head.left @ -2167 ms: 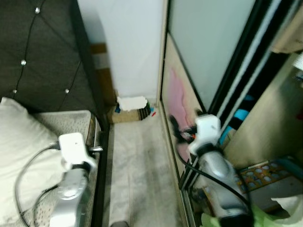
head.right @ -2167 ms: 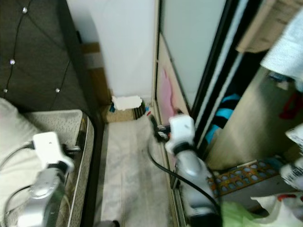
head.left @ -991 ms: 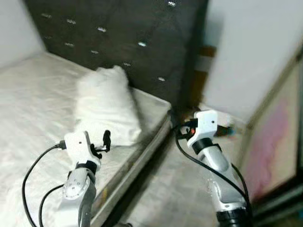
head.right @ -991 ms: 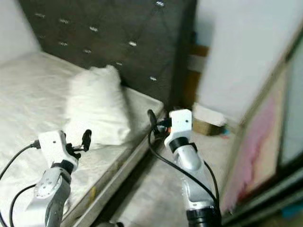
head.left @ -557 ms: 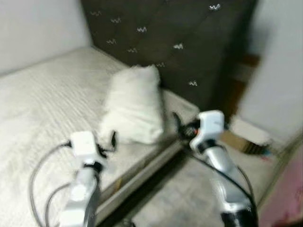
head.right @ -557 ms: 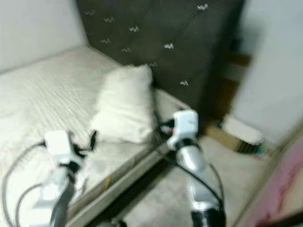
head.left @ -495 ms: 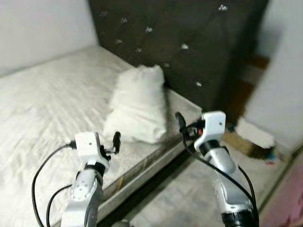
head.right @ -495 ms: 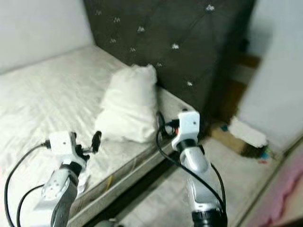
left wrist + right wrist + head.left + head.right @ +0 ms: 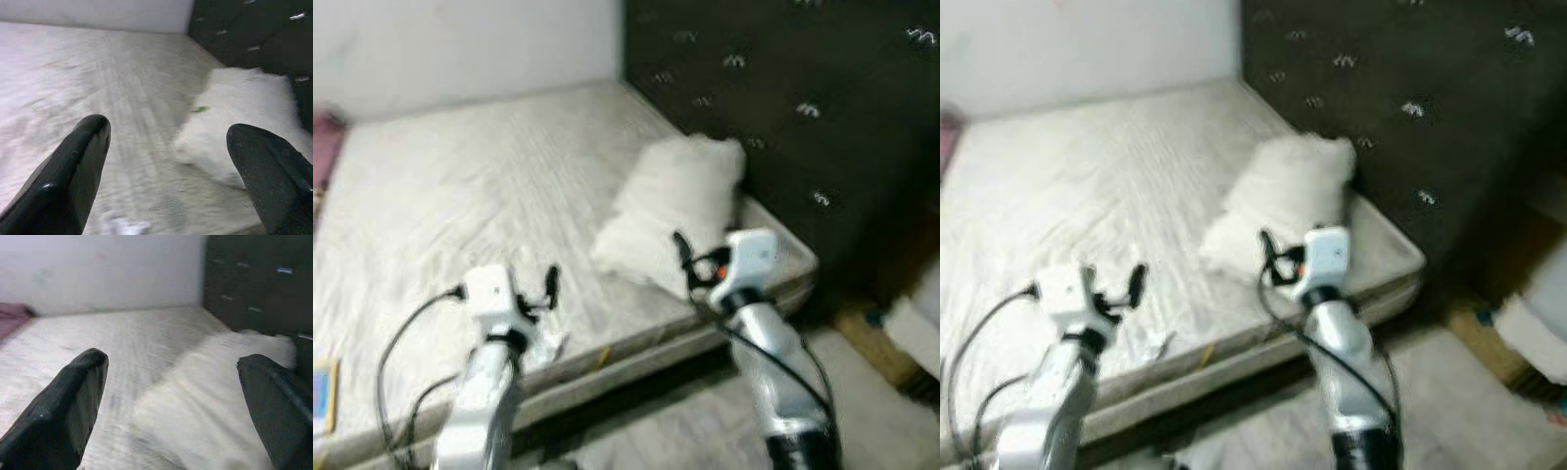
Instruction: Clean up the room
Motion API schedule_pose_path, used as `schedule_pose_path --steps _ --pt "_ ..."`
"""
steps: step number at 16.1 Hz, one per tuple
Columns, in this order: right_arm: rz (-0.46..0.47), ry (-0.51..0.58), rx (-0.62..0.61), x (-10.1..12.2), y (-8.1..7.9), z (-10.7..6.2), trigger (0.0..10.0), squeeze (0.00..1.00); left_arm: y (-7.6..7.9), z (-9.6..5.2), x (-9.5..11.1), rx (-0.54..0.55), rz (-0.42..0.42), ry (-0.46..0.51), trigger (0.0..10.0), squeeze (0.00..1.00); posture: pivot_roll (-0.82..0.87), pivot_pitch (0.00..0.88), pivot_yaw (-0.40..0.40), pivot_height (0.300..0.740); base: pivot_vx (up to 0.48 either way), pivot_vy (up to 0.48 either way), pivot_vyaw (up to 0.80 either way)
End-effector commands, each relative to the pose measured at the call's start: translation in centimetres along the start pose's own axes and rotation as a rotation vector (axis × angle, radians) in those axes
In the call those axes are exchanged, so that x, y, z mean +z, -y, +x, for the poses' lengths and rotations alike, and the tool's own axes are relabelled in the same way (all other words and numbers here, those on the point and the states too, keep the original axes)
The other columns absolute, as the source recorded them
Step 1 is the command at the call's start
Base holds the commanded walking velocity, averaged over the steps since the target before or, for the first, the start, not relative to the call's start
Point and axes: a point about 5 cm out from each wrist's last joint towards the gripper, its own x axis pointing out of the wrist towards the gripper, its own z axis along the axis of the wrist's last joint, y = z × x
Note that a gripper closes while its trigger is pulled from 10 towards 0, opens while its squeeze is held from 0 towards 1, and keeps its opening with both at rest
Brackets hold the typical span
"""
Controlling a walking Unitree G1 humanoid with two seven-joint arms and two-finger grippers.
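Bed (image 9: 460, 186) takes up most of the left and middle of the head views, bare pale mattress, with a dark tufted headboard (image 9: 803, 88) filling the upper right. White pillow (image 9: 671, 211) sits in the centre-right of the frame, propped at the headboard end near the mattress corner. There's a small whitish scrap (image 9: 1148, 343) on the mattress near its front edge, lower left of centre, could be crumpled paper or plastic, too blurry to say. Something flat and blue-ish (image 9: 323, 397) lies at the far lower left edge of the frame.

Left gripper (image 9: 168, 161) hangs over the mattress in the lower left, fingers spread wide with nothing between them; its wrist view looks across the sheet at the pillow. Right gripper (image 9: 173, 406) is up in the centre right of the frame, just in front of the pillow, fingers also wide apart and empty. Lower right corner shows pale floor (image 9: 1469, 411) and a white thing on a brownish box (image 9: 1528, 338) beside the bed.
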Motion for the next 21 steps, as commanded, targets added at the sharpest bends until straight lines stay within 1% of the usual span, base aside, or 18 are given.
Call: schedule_pose_path --steps 1,4,10,15,17,21 --pt "-0.015 0.0 -0.003 0.07 0.47 -0.07 10.0 0.0 0.36 0.17 0.08 -0.004 -0.01 0.0 10.0 0.0 0.1 0.0 0.003 0.74 0.0 0.0 0.78" --pt "-0.021 -0.006 -0.002 -0.07 0.62 -0.1 10.0 0.0 0.48 0.27 0.07 0.002 -0.017 0.0 10.0 0.0 0.1 0.0 -0.005 0.74 0.0 0.0 0.77" --pt "-0.012 0.006 0.01 0.18 0.31 0.31 10.0 0.0 0.51 0.61 0.28 0.003 -0.032 0.014 10.0 0.0 0.1 0.0 -0.008 0.74 0.0 0.0 0.72" --pt "0.004 0.003 0.003 0.08 0.38 0.19 10.0 0.0 0.74 0.68 0.38 -0.023 -0.047 0.015 10.0 0.0 0.09 0.0 -0.006 0.74 0.0 0.0 0.0" --pt "-0.003 -0.002 0.005 0.0 0.37 0.17 10.0 0.0 0.8 0.66 0.46 -0.032 -0.051 0.022 10.0 0.0 0.09 0.0 -0.006 0.74 0.0 0.0 0.0" --pt "-0.006 0.001 0.005 0.05 0.48 0.21 10.0 0.0 0.91 0.62 0.47 -0.05 -0.059 0.023 10.0 0.0 0.09 0.0 -0.004 0.74 0.289 0.0 0.0"
